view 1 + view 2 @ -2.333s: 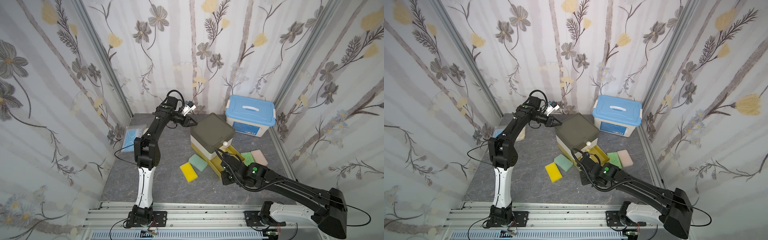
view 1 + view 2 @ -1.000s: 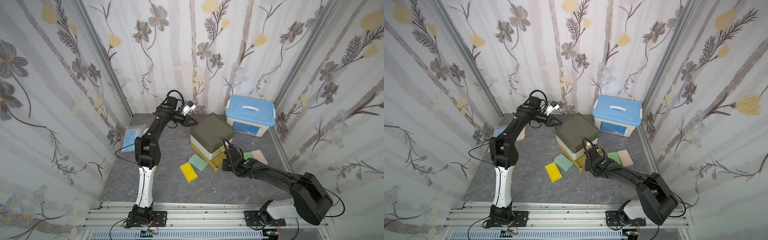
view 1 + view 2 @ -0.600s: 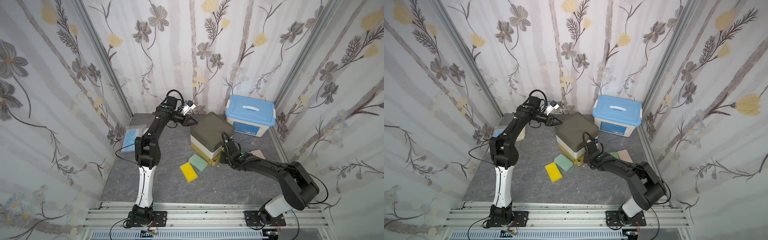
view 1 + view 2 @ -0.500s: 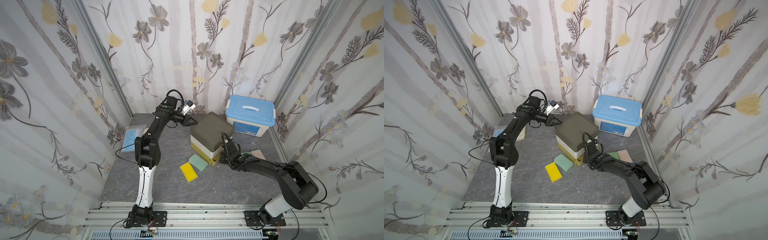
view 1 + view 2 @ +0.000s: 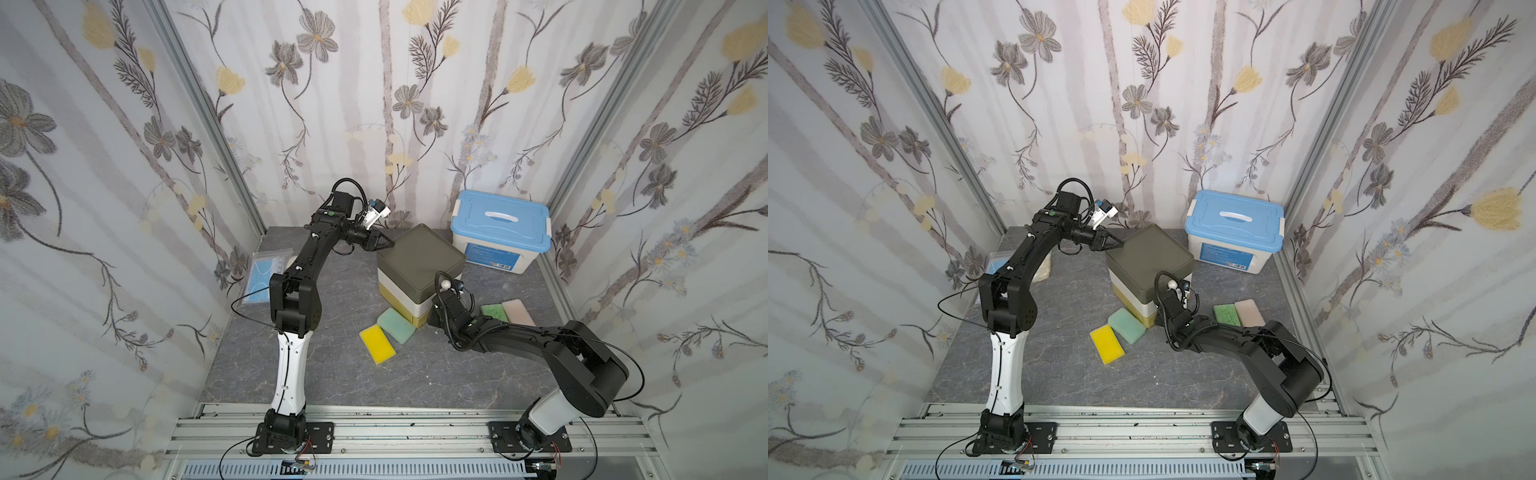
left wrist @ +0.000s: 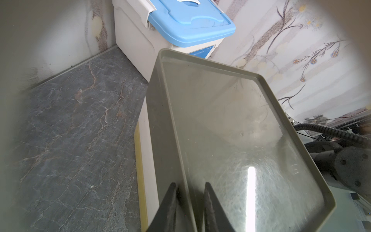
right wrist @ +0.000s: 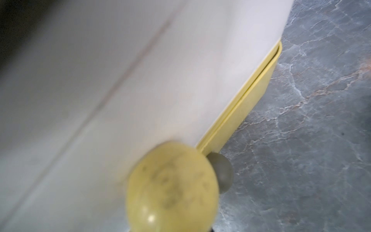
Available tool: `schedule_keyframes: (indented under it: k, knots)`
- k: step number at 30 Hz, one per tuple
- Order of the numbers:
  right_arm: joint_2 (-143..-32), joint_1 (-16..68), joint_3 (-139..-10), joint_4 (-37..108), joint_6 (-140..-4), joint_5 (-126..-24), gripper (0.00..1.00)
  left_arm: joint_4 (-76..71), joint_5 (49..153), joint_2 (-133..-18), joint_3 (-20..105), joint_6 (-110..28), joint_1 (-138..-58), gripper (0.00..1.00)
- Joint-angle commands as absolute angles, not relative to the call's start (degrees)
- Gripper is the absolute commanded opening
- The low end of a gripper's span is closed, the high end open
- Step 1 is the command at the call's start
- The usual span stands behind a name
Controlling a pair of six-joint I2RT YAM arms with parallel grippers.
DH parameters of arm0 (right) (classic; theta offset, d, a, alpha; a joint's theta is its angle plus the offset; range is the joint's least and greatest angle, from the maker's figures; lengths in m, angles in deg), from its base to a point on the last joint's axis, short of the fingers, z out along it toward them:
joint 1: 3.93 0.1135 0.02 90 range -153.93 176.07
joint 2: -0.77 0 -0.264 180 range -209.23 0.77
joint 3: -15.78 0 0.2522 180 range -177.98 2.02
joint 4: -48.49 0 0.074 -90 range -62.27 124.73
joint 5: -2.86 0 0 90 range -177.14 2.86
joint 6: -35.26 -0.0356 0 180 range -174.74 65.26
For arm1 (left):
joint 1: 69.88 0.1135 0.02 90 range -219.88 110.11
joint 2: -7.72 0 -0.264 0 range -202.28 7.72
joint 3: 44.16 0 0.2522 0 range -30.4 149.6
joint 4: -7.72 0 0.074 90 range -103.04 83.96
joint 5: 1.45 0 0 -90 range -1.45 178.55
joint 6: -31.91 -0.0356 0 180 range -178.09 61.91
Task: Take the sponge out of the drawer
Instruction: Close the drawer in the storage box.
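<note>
Left gripper (image 6: 189, 185): jaws closed on rim of olive top (image 6: 230, 130) of the drawer unit. Right gripper (image 5: 434, 318): shut at yellow knob (image 7: 172, 190); grip on it unclear. Yellow drawer (image 7: 251, 104) looks fully in, contents hidden. Yellow sponge (image 5: 377, 344), teal sponge (image 5: 396, 325), green sponge (image 5: 493, 311) and pink sponge (image 5: 517, 311) lie on the table. Judgement: sponge light, soft, springy, not fragile; pinch across short sides, mid-length.
</note>
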State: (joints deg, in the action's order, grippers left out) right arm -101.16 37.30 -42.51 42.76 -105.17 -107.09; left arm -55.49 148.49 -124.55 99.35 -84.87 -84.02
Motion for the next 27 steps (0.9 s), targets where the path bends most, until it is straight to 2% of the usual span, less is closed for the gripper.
schedule_keyframes:
  k: [1,4,9,10,11,16,17,19,20,22,24,26,27]
  knots:
    - [-103.3,38.3,-45.0,53.3,-102.7,-102.6,0.00,-63.2,149.3,-125.3,98.7,-87.6,-84.7,0.25]
    - [-104.0,38.3,-46.4,50.2,-102.0,-102.3,0.00,-63.0,148.9,-125.4,98.7,-87.6,-84.6,0.25]
    - [-100.4,38.8,-48.6,37.3,-97.9,-103.9,0.00,-63.1,148.5,-125.5,98.8,-87.5,-84.4,0.26]
    - [-99.2,39.0,-48.6,35.0,-97.1,-104.8,0.03,-62.9,148.3,-125.4,98.8,-87.5,-84.5,0.26]
    - [-97.7,39.1,-48.8,32.6,-96.2,-105.1,0.12,-62.9,148.2,-125.4,98.9,-87.5,-84.2,0.26]
    - [-88.6,41.2,-49.4,20.7,-92.2,-109.3,0.40,-63.4,147.7,-125.0,100.9,-86.9,-83.3,0.34]
    - [-86.4,41.3,-48.9,18.8,-92.2,-110.2,0.45,-63.3,147.6,-124.7,101.4,-86.7,-83.1,0.43]
    - [-82.4,41.1,-47.7,15.4,-92.0,-111.8,0.48,-62.9,147.1,-124.5,102.8,-85.9,-82.8,0.56]
    - [-80.1,40.8,-46.9,14.0,-91.7,-112.9,0.53,-63.0,146.7,-124.3,103.7,-85.7,-82.6,0.66]
    - [-76.0,39.2,-45.4,11.8,-91.0,-113.4,0.56,-63.1,145.3,-123.8,104.9,-85.4,-82.4,0.99]
    - [-71.2,36.3,-43.9,9.9,-90.0,-113.6,0.64,-61.3,144.1,-122.1,105.0,-83.8,-81.7,1.00]
    - [-66.9,33.4,-43.0,8.1,-88.8,-114.0,0.79,-58.1,142.9,-119.6,104.0,-81.5,-81.1,1.00]
    - [-65.0,31.6,-42.8,7.5,-88.2,-114.2,0.84,-55.5,141.3,-117.6,102.4,-80.0,-80.8,1.00]
